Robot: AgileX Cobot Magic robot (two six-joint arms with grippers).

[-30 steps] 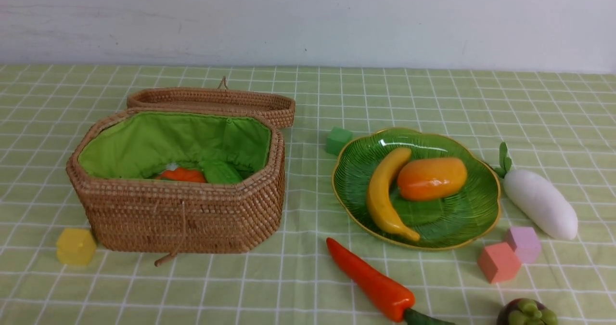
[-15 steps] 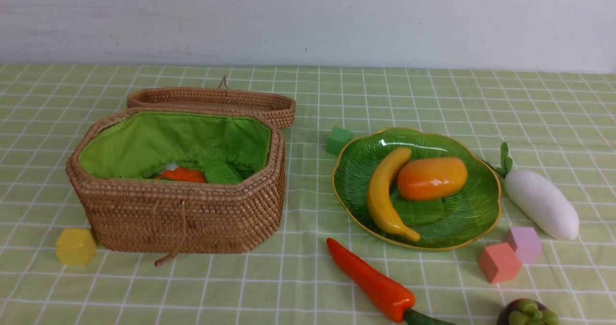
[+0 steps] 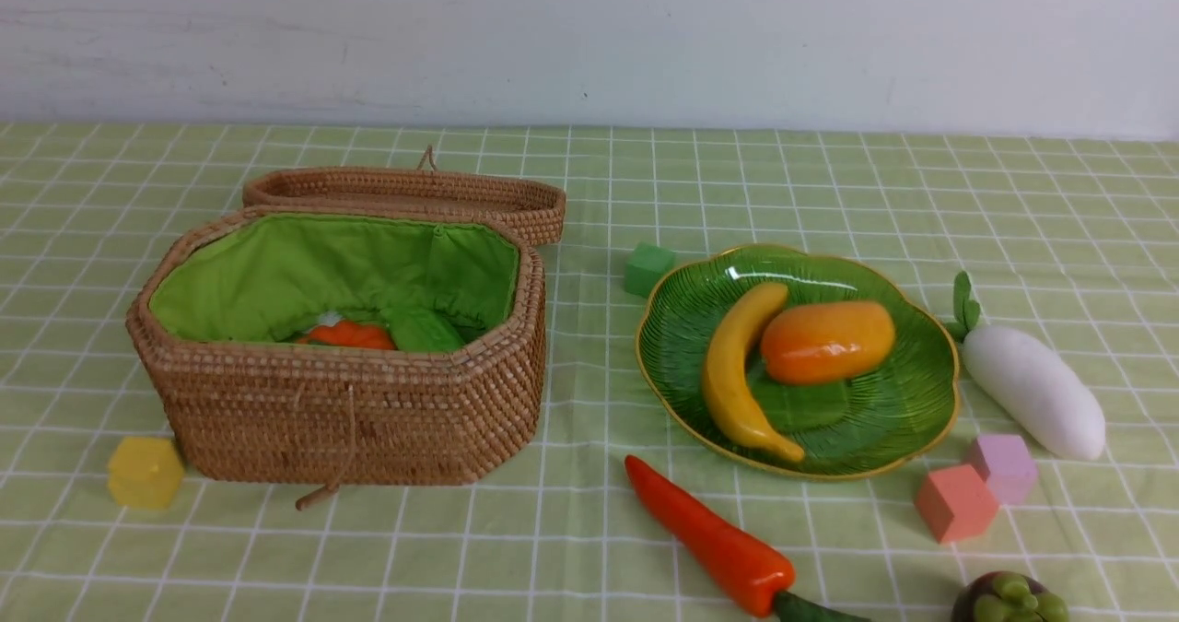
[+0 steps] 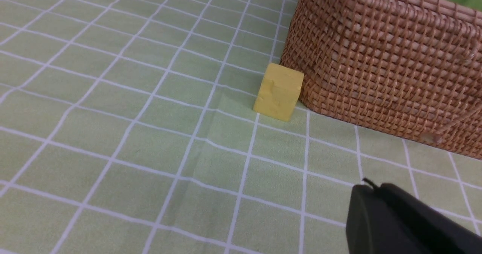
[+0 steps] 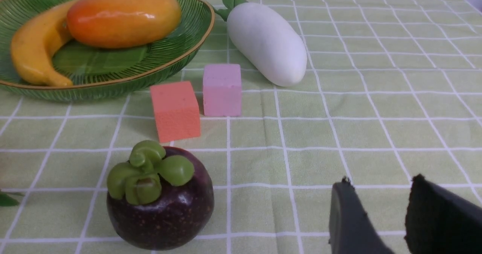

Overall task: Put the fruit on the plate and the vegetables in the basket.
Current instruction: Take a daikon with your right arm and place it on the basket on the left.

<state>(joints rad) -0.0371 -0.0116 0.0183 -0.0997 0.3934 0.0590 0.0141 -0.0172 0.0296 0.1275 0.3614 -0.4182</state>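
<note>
The wicker basket (image 3: 341,410) stands open at the left, its lid (image 3: 405,189) lying behind it. It holds the small orange-red piece (image 3: 348,334) and the green gourd (image 3: 422,329). The green plate (image 3: 884,419) holds the banana (image 3: 732,373) and the mango (image 3: 826,341). The white radish (image 3: 1033,390) lies right of the plate. The chili (image 3: 709,537) lies in front of the plate. The mangosteen (image 3: 1009,599) sits at the front right. My left gripper (image 4: 371,188) is shut and empty near the basket wall (image 4: 384,58). My right gripper (image 5: 380,182) is open and empty, beside the mangosteen (image 5: 160,197).
A yellow cube (image 3: 145,472) touches the basket's front left corner. A green cube (image 3: 647,268) sits behind the plate. A salmon cube (image 3: 955,502) and a lilac cube (image 3: 1002,467) sit between the plate, radish and mangosteen. A white wall runs along the back.
The white radish rocks very slightly. Nothing else has visibly moved.
</note>
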